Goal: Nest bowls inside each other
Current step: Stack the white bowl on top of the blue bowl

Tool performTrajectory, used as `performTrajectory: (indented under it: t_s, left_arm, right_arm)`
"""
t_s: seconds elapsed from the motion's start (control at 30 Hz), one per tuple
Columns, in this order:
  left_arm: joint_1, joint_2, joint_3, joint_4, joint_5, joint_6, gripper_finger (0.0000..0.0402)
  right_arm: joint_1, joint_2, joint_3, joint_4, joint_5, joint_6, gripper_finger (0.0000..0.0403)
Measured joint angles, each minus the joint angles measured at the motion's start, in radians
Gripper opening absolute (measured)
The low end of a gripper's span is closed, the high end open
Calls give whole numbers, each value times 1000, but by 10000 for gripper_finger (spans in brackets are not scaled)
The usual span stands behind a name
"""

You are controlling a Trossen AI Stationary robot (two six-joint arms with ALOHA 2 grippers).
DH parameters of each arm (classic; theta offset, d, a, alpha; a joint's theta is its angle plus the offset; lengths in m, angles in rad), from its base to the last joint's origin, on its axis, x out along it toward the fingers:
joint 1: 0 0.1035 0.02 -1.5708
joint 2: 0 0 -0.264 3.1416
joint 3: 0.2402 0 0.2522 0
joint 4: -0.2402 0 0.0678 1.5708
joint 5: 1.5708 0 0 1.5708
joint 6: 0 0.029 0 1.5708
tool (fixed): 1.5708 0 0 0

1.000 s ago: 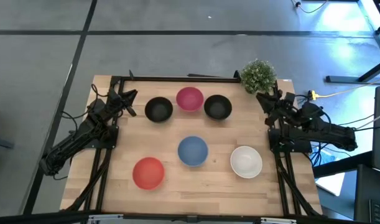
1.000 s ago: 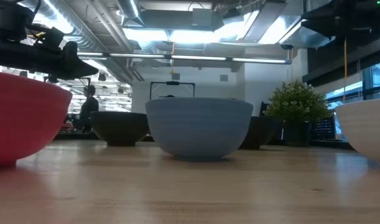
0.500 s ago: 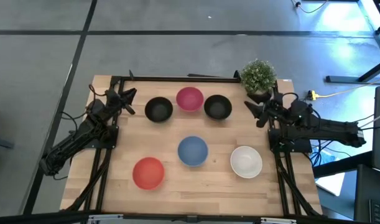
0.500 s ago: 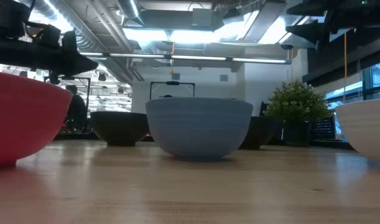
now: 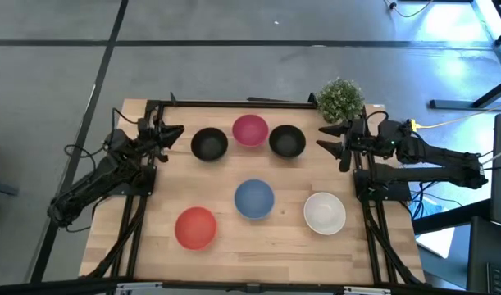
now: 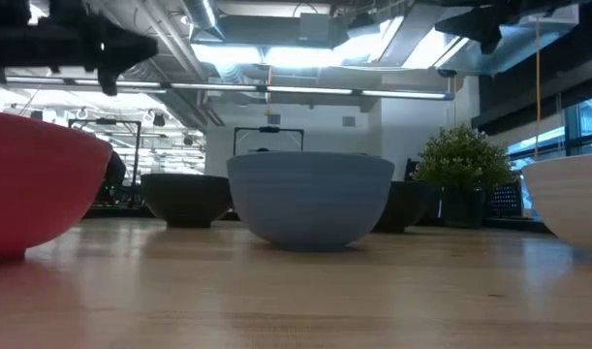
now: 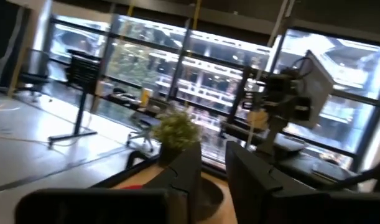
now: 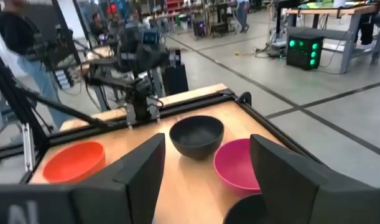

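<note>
Six bowls stand apart on their bases on the wooden table (image 5: 258, 254). A black bowl (image 5: 209, 144), a pink bowl (image 5: 250, 129) and a second black bowl (image 5: 287, 141) form the far row. Nearer lie a red bowl (image 5: 195, 227), a blue bowl (image 5: 254, 199) and a white bowl (image 5: 325, 212). My left gripper (image 5: 173, 135) hovers left of the first black bowl, its fingers slightly open (image 7: 213, 180) and empty. Right of the second black bowl hovers my right gripper (image 5: 328, 140), half open (image 8: 205, 180) and empty.
A small green potted plant (image 5: 341, 99) stands at the far right corner, just behind my right gripper. A dark frame rail (image 5: 234, 103) runs along the far edge. Bare wood lies along the near edge and between the two rows of bowls.
My right gripper has opened further and swung from beside the plant toward the table's left, nearer the right black bowl. My left gripper has risen and shifted a little toward the near edge. No bowl has moved.
</note>
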Motion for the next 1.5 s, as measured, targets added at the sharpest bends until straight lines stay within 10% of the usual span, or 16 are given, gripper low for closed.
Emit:
performTrajectory:
  t_s: [0.53,1.07,1.5]
  left_arm:
    - [-146,383,147,-6,-50,54,134]
    - [-148,410,147,-6,-67,56,131]
    - [-148,410,148,-8,-70,55,131]
  right_arm:
    - [0,20,4,-218,-180,117,234]
    - [49,21,4,-594,-403,296,229]
    - [310,146,4,-565,-363,420,191]
